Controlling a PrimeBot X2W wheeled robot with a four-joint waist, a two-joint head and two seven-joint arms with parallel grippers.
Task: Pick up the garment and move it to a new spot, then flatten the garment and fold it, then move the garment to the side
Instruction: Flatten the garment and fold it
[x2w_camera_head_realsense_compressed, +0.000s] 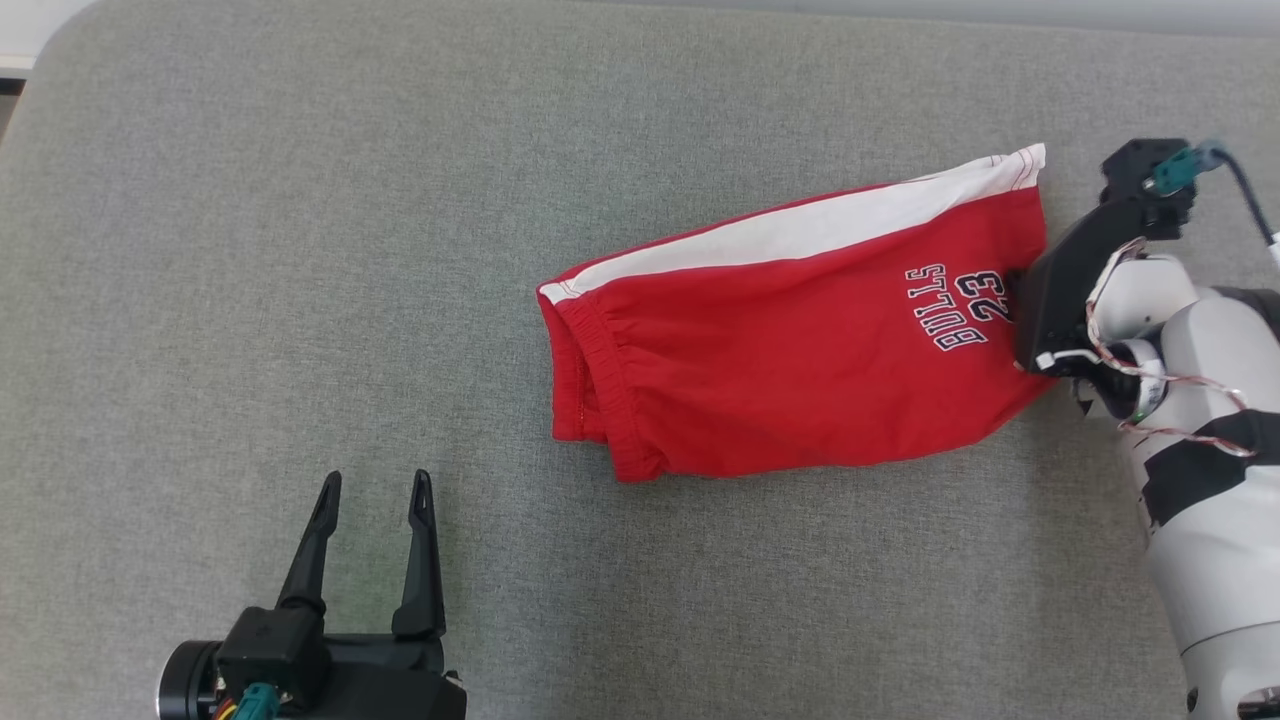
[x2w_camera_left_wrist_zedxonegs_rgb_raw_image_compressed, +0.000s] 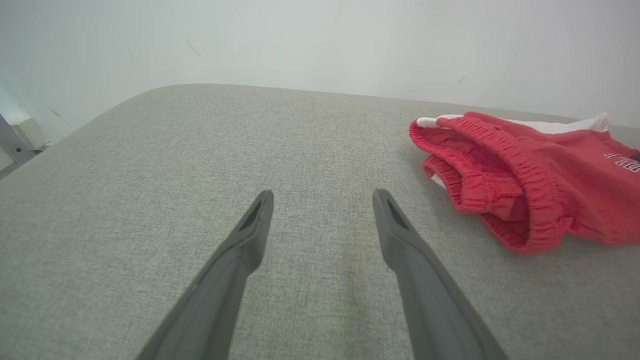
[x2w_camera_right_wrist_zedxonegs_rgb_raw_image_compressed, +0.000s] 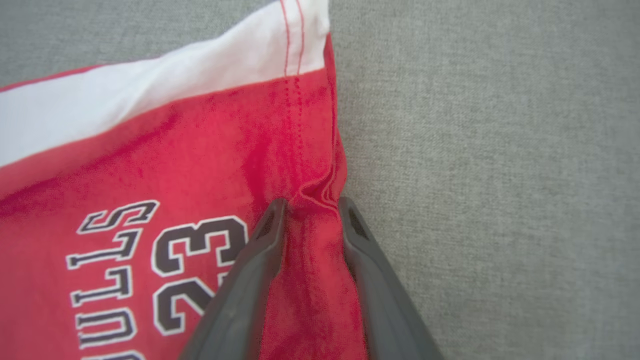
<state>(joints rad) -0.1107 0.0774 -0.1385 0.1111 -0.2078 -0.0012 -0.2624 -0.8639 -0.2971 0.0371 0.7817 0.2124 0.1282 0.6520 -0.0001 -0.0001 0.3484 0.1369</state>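
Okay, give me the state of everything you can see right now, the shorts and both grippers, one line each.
red shorts: doubled over, lying flat on the grey padded surface, not lifted.
right gripper: closed on the hem edge of the red shorts, cloth bunched between its fingers.
left gripper: open, empty, apart from the red shorts.

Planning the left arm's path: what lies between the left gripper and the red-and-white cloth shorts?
Only bare grey woven surface separates the left gripper from the red-and-white cloth shorts; the head view shows it.
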